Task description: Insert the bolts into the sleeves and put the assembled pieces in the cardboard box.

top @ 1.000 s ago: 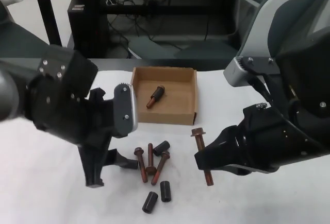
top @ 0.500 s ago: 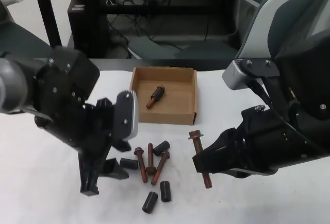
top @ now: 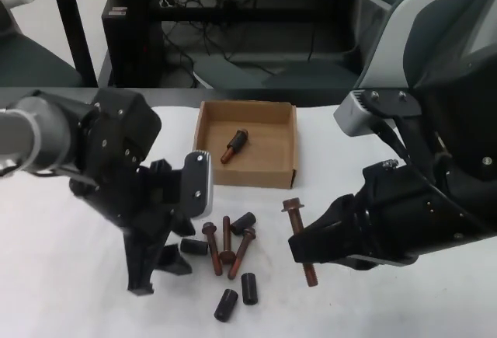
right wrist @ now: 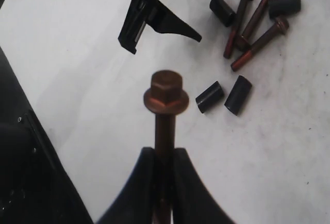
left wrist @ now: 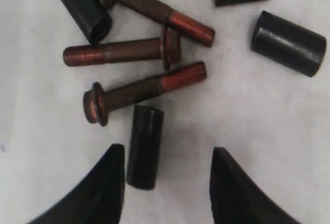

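My right gripper (top: 304, 251) (right wrist: 165, 157) is shut on a rusty bolt (top: 293, 215) (right wrist: 166, 98), held above the white bench right of the loose parts. My left gripper (top: 161, 272) (left wrist: 167, 183) is open and low over the bench. A black sleeve (top: 194, 246) (left wrist: 145, 147) lies just ahead of its fingers, close to one of them. Three loose bolts (top: 227, 243) (left wrist: 139, 92) lie beside that sleeve, and three more sleeves (top: 249, 288) (left wrist: 287, 42) lie around them. The cardboard box (top: 208, 120) stands behind, with one assembled piece (top: 234, 145) inside.
The white bench cloth (top: 62, 276) has free room at the front left and to the right of the box. Dark frames, cables and chair parts stand behind the bench's far edge.
My left gripper has come down lower and turned a little, uncovering the sleeve by its fingers. My right gripper has shifted slightly left with the bolt.
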Controlling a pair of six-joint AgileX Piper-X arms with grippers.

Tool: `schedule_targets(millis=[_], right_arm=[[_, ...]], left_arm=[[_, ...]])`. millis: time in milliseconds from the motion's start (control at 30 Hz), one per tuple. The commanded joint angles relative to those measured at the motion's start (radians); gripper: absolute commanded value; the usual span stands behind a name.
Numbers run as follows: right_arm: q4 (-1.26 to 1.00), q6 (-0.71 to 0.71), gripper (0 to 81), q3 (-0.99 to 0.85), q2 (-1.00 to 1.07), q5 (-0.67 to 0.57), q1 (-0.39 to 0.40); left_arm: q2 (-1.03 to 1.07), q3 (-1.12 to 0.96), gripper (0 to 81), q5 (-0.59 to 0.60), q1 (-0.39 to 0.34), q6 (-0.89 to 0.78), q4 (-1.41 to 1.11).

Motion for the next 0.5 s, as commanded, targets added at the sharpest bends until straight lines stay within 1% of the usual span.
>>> schedule_targets(millis=[0,100,233,467], right_arm=[[-0.01,-0.011,0.0,-0.003,-0.012,-0.016,-0.002],[-0.01,-0.011,0.0,-0.003,-0.012,-0.016,-0.002],[-0.01,-0.011,0.0,-0.003,-0.012,-0.016,-0.002],[-0.01,-0.011,0.0,-0.003,-0.012,-0.016,-0.002]], left_arm=[[0.012,-0.042,51.5,-0.002,0.002,0.008,-0.012],[0.033,-0.075,51.5,-0.002,0.002,0.008,0.004],[0.069,-0.119,51.5,-0.002,0.002,0.008,0.088],[0.074,-0.122,51.5,0.008,0.002,0.008,0.12]])
